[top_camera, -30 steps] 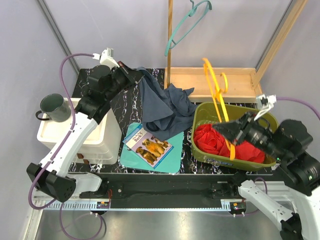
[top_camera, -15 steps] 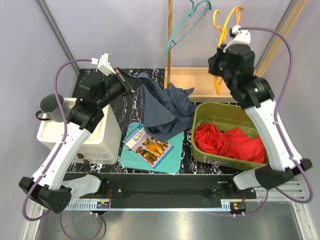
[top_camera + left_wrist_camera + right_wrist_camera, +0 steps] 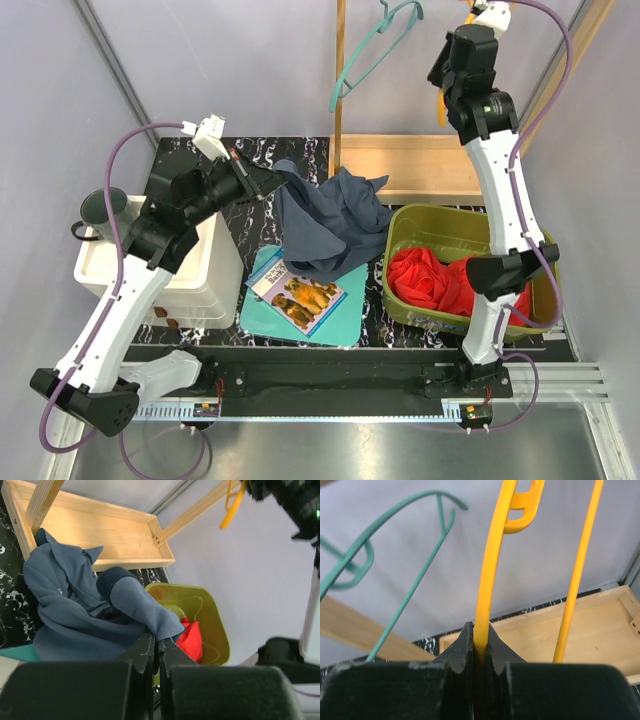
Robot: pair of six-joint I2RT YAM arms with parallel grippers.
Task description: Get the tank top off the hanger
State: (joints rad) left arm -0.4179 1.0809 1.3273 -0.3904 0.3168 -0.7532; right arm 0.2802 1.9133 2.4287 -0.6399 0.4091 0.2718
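Observation:
The blue-grey tank top (image 3: 325,220) lies crumpled on the dark table, off any hanger. My left gripper (image 3: 272,181) is shut on its upper left edge. In the left wrist view the jaws (image 3: 157,641) pinch a fold of the tank top (image 3: 75,610). My right gripper (image 3: 452,75) is raised high at the back right and is shut on the yellow hanger (image 3: 441,104), which is bare. In the right wrist view the jaws (image 3: 480,637) clamp one bar of the yellow hanger (image 3: 492,575).
A teal hanger (image 3: 375,50) hangs on the wooden rack post (image 3: 340,90); it also shows in the right wrist view (image 3: 407,597). A wooden tray (image 3: 430,165) sits at the back. A green bin (image 3: 420,222) holds red cloth (image 3: 445,282). A book (image 3: 297,290), white box (image 3: 165,270) and mug (image 3: 103,213) stand left.
My right arm has swung up from the green bin to the top back of the scene with the yellow hanger. My left gripper has shifted slightly, still holding the tank top.

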